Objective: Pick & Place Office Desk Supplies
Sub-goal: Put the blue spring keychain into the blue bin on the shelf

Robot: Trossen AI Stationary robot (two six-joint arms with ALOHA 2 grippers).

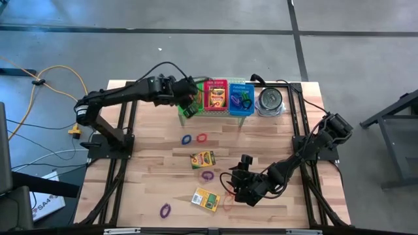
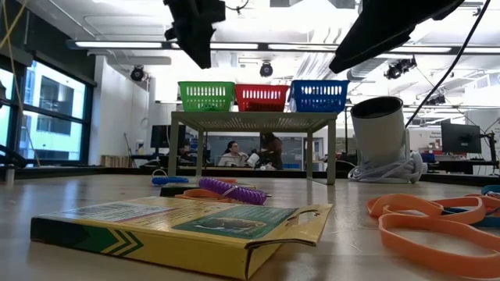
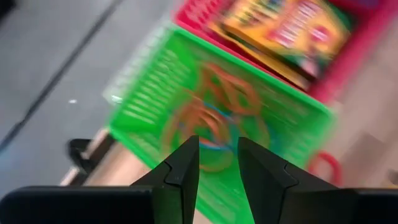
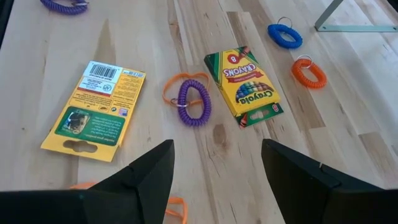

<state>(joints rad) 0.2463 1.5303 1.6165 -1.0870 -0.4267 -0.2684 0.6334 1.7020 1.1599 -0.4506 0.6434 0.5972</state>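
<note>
The right gripper (image 1: 236,186) hangs low over the near part of the worktop (image 1: 157,163), its jaws apart with nothing between them. In its wrist view, just ahead of the jaws and toward one side, a crayon box (image 4: 94,110) lies flat with its barcoded back up. Ahead of the jaws' gap a purple coil loop (image 4: 194,103) lies across a thin orange band (image 4: 177,81), the two touching. Just beyond them a second crayon box (image 4: 244,85) lies face up. Farther out from the jaws sit an orange coil (image 4: 309,73) and a blue coil (image 4: 285,35), near each other but apart, and another purple loop (image 4: 64,5) lies off toward the far side of the barcoded box. A further orange band (image 4: 176,210) shows right by one jaw, partly hidden.

At the far side of the worktop the left gripper (image 1: 185,93) hovers above the green basket (image 1: 191,108), which stands on a small raised shelf (image 2: 251,119). Its jaws stand slightly apart and hold nothing. Directly below them, inside the basket, lie several loops (image 3: 214,118), orange and blue, blurred in the wrist view. Beside the green basket, the red basket (image 1: 216,96) holds a crayon box (image 3: 286,28), and next to that the blue basket (image 1: 241,99) holds more loops. A round metal tin (image 1: 270,101) stands just past the blue basket.
</note>
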